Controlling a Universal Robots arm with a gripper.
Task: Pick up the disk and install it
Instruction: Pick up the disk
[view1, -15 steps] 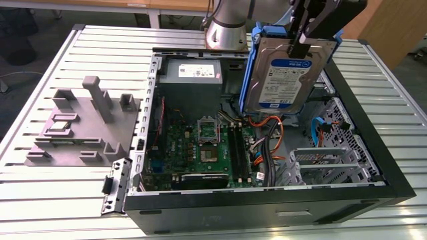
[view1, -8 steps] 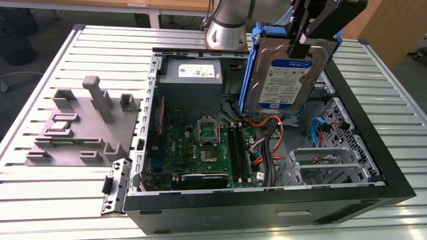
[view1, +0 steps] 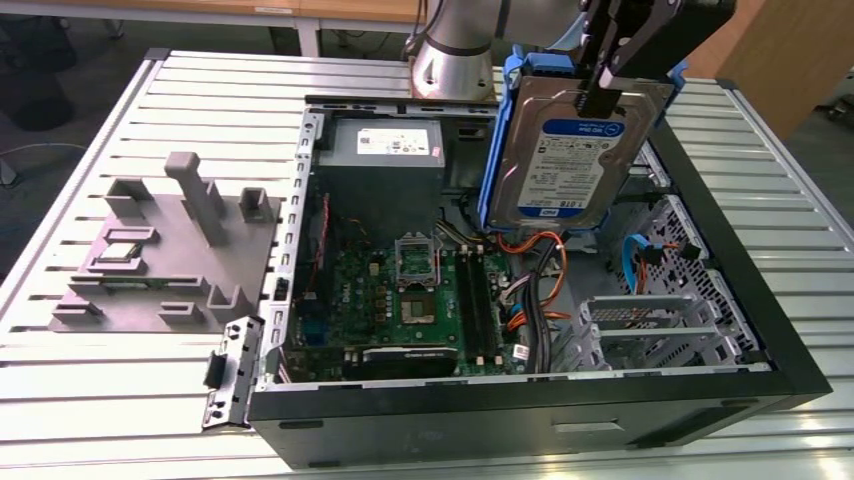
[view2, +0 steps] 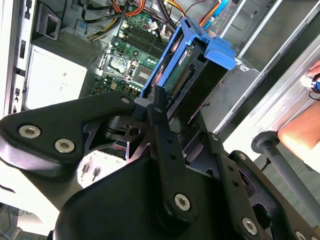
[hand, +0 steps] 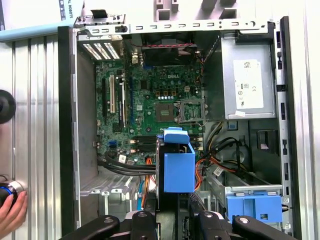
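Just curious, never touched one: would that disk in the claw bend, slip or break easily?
Probably rigid: the disk hangs from the claw without sagging. Its metal body looks heavy for its size. Smooth casing could slip, and a fall into the computer case would likely harm it.

Slatted alu table; wood desk behind.

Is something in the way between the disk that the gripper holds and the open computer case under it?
Nothing solid covers the case: its side is open. The disk, held in the gripper, hangs above it. Orange cables lie just below the disk, beside the grey drive cage, and may get in the way.
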